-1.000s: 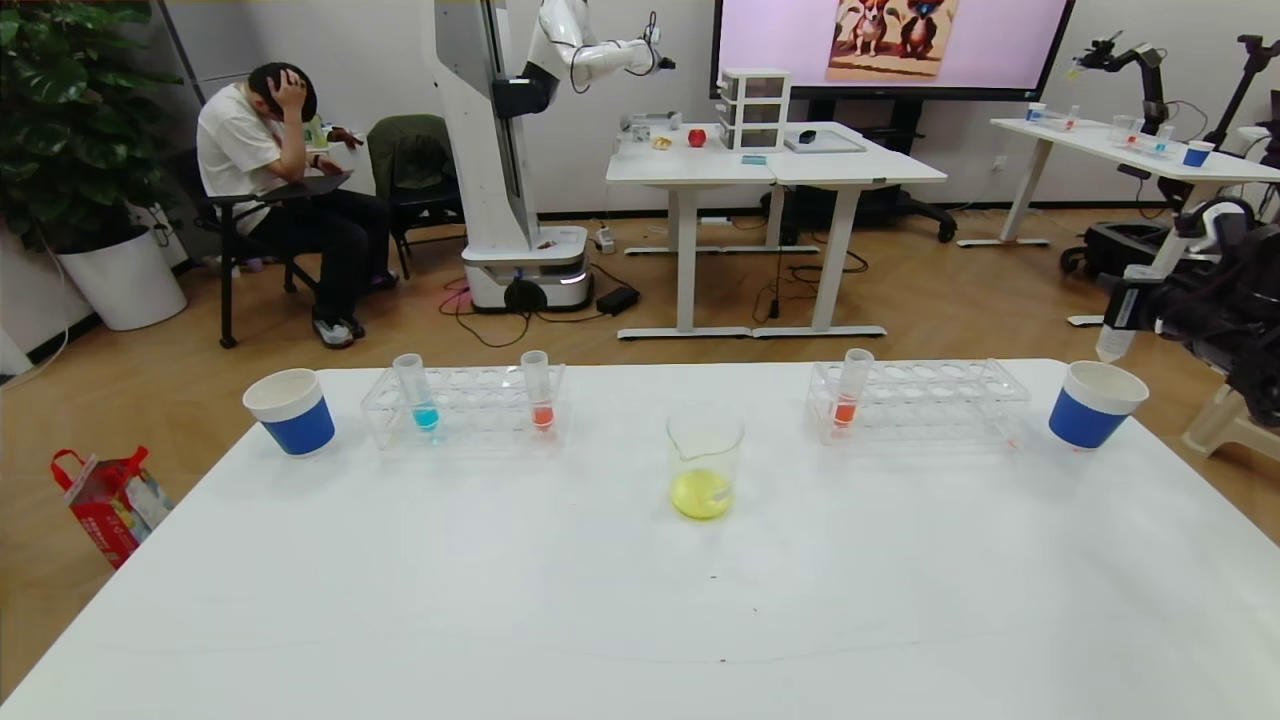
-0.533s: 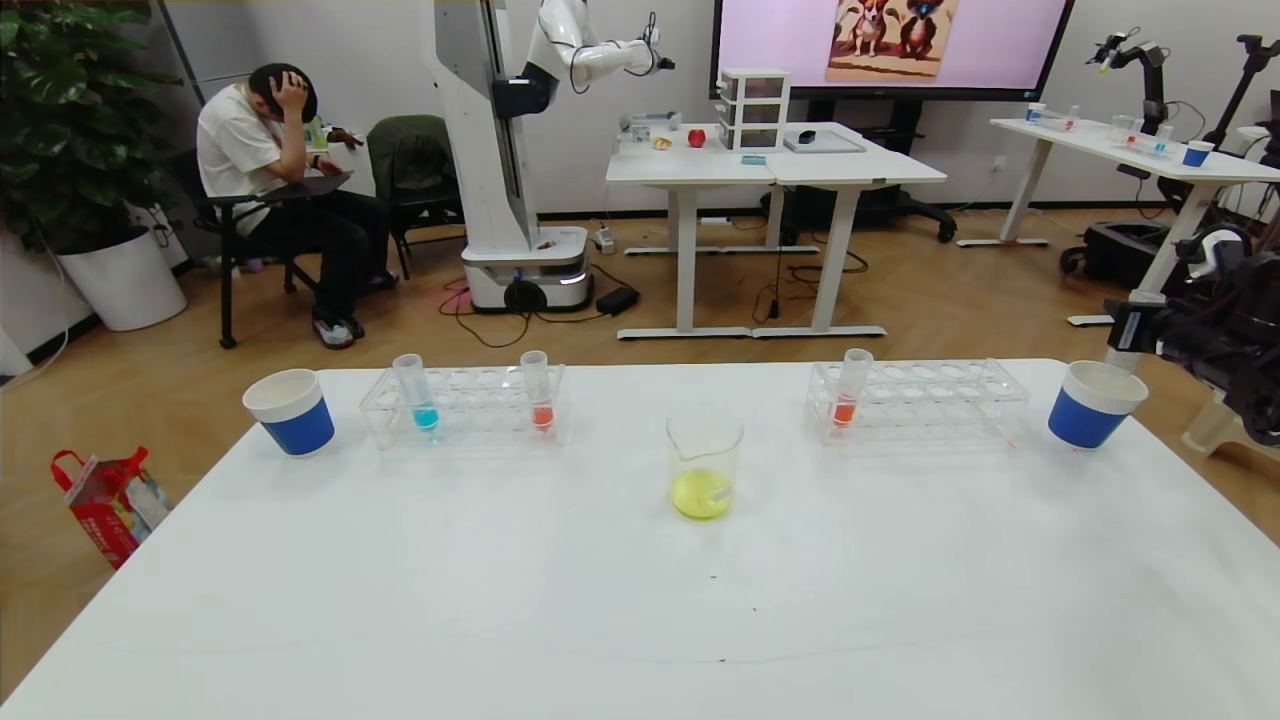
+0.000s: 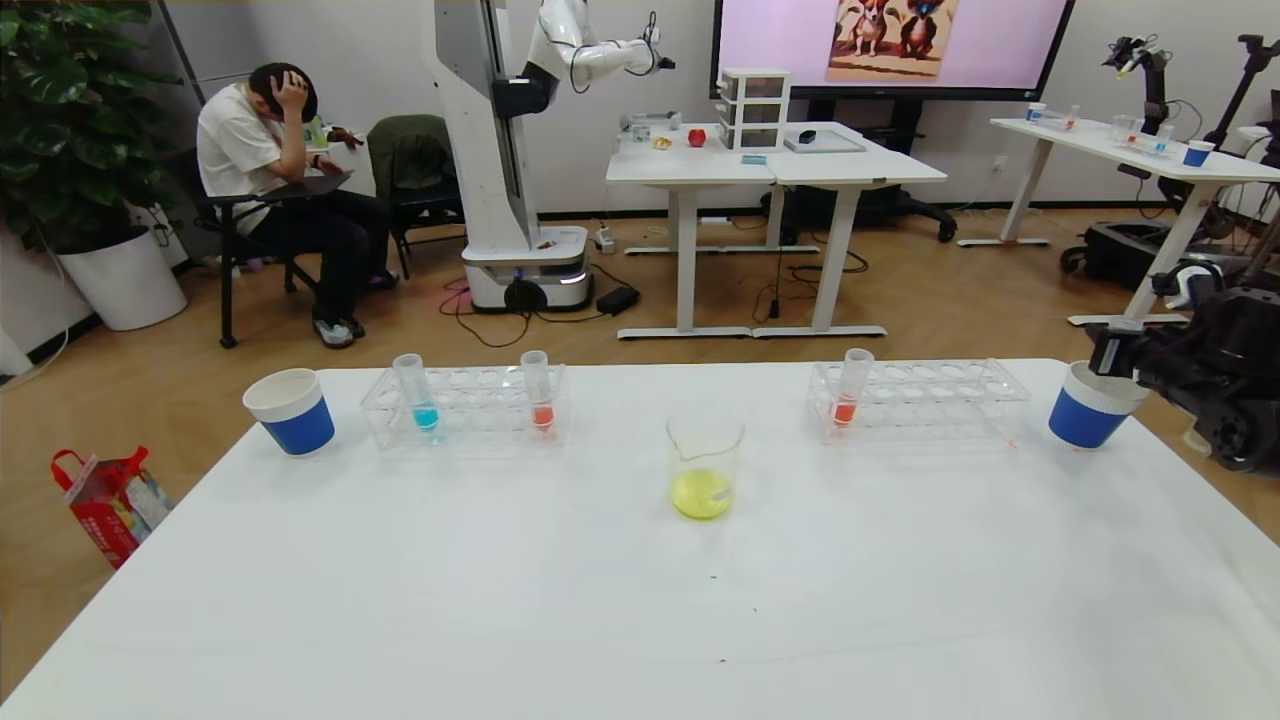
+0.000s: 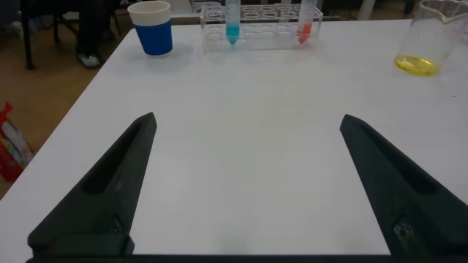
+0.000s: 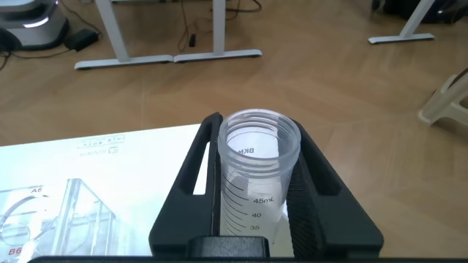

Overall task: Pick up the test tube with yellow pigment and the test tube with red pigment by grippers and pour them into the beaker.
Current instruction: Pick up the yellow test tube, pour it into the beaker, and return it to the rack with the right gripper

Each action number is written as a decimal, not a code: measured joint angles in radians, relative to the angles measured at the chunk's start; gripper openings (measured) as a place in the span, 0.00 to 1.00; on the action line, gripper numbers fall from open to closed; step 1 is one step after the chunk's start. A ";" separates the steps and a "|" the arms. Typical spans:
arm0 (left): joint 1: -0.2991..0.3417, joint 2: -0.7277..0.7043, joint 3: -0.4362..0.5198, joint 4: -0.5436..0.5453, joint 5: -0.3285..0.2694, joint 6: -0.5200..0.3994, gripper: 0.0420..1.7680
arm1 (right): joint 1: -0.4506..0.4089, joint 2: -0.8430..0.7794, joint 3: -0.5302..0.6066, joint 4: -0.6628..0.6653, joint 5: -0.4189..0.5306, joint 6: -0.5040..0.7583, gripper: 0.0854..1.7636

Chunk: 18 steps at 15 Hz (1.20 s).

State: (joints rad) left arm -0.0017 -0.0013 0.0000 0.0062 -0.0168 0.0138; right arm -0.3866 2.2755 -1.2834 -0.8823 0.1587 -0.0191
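The beaker (image 3: 704,465) stands mid-table with yellow liquid in its bottom; it also shows in the left wrist view (image 4: 428,36). One red-liquid test tube (image 3: 541,392) stands in the left rack (image 3: 470,408), its look-alike (image 3: 850,388) in the right rack (image 3: 935,400). No tube with yellow liquid shows. My right gripper (image 3: 1108,356) hangs over the right blue cup (image 3: 1088,408), shut on a clear, empty-looking graduated tube (image 5: 256,183). My left gripper (image 4: 248,120) is open low over bare table, out of the head view.
A blue-liquid tube (image 3: 420,395) shares the left rack. A second blue cup (image 3: 290,412) sits at the far left of the table (image 3: 640,600). Beyond the table are a seated person, another robot, desks and a plant.
My right gripper has come down and slightly inward with the clear tube, from beside the right cup to just above its rim. The left gripper has stayed open.
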 joint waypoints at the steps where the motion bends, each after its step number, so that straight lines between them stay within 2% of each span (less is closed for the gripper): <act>1: 0.000 0.000 0.000 0.000 0.000 0.000 0.99 | 0.002 0.000 0.006 -0.005 0.002 0.000 0.30; 2: 0.000 0.000 0.000 0.000 0.000 0.000 0.99 | 0.004 -0.001 0.009 -0.016 0.002 0.001 0.42; 3: 0.000 0.000 0.000 0.000 0.000 0.000 0.99 | 0.006 -0.002 0.015 -0.036 0.002 0.005 0.65; 4: 0.000 0.000 0.000 0.000 0.000 0.000 0.99 | 0.006 -0.007 0.026 -0.047 0.005 0.016 0.84; 5: 0.000 0.000 0.000 0.000 0.000 0.000 0.99 | 0.006 -0.017 0.037 -0.053 0.015 0.034 0.96; 8: 0.000 0.000 0.000 0.000 0.000 0.000 0.99 | 0.018 -0.042 0.047 -0.062 0.025 0.040 0.98; 11: 0.000 0.000 0.000 0.000 0.000 0.000 0.99 | 0.083 -0.077 0.033 -0.055 0.021 0.041 0.98; 14: 0.000 0.000 0.000 0.000 0.000 0.000 0.99 | 0.210 -0.126 0.015 -0.039 0.001 0.041 0.98; 18: 0.000 0.000 0.000 0.000 0.000 0.000 0.99 | 0.395 -0.192 0.011 -0.007 -0.107 0.041 0.98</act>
State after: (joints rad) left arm -0.0017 -0.0013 0.0000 0.0057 -0.0168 0.0138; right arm 0.0081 2.0836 -1.2719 -0.8889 0.0519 0.0215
